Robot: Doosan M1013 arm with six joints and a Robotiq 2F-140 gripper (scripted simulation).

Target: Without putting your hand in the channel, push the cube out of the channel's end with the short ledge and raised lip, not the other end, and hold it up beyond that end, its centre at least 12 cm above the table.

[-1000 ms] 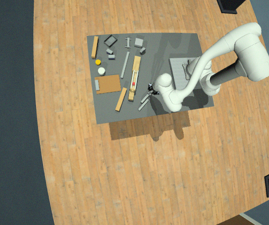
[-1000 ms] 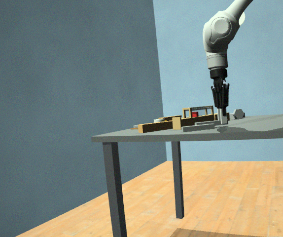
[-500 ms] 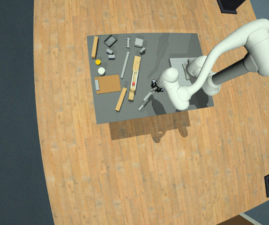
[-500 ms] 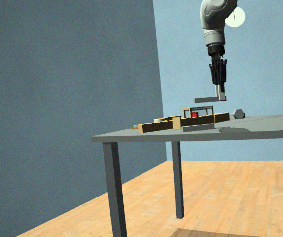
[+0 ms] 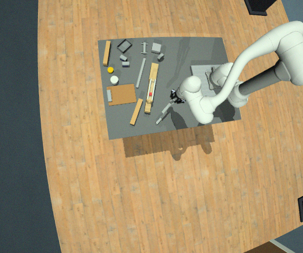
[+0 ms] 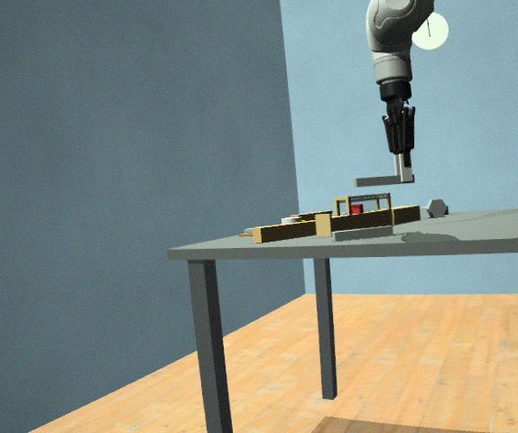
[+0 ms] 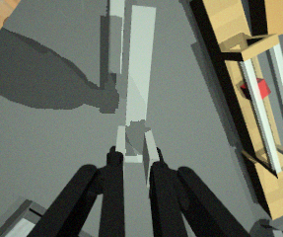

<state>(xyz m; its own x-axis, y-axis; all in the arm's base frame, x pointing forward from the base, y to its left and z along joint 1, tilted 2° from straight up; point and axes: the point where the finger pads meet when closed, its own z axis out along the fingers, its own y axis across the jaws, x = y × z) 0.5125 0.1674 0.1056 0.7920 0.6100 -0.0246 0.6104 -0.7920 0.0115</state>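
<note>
My gripper [image 5: 174,99] [image 6: 403,161] [image 7: 133,137] is shut on the short upright leg of a grey L-shaped tool [image 5: 163,110] [image 6: 376,180] [image 7: 141,69]. It holds the tool in the air, well above the grey table [image 5: 200,46] [image 6: 296,249], with the long arm level and pointing away from me. The red cube [image 5: 150,94] [image 6: 356,208] [image 7: 262,89] sits inside the wooden channel [image 5: 153,71] [image 6: 366,219] [image 7: 230,22], under its frame. The channel lies to the side of the tool, apart from it.
A grey bar [image 6: 363,233] lies on the table below the tool. Left of the channel are a long grey rod [image 5: 140,72], wooden bars [image 5: 136,111] [image 5: 106,52], a brown board [image 5: 121,94], yellow [image 5: 110,69] and white [image 5: 114,79] cylinders, and a grey tray [image 5: 124,45]. A hexagonal block [image 6: 436,207] stands beyond.
</note>
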